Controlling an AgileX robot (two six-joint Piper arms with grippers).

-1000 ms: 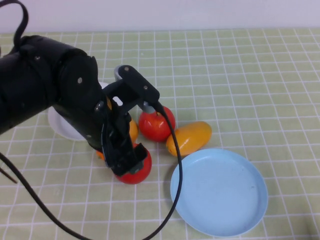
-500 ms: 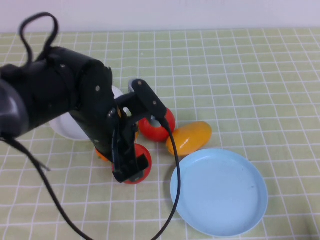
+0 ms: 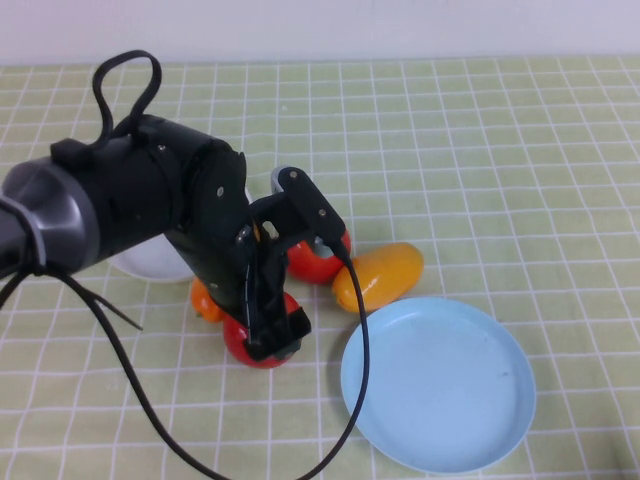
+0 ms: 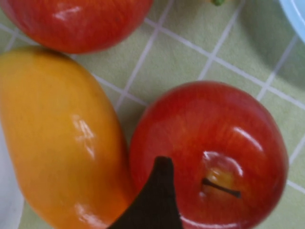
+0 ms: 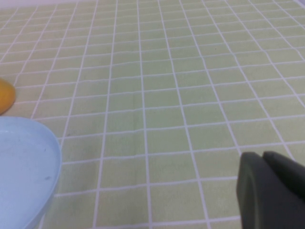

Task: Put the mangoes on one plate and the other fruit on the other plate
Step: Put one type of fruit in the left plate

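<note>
High view: left gripper (image 3: 268, 335) spread wide over the near apple (image 3: 252, 345), not gripping it.
That apple touches a mango (image 4: 62, 138); the second apple (image 3: 318, 262) and second mango (image 3: 380, 275) lie just beyond, crowding it. The blue plate (image 3: 440, 385) sits near the table's front edge, the white plate (image 3: 150, 262) under the arm. Right gripper (image 5: 271, 191), clenched, hangs over bare cloth (image 3: 500, 150) at the right.

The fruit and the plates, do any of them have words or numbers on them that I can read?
No words, numbers or signs are readable anywhere.
Near apple: plain red.
Mango: plain orange.
Light blue plate: blank.
White plate: blank where it shows.
Left hand, open over the near apple: no label.
Right hand, shut: no label.
</note>
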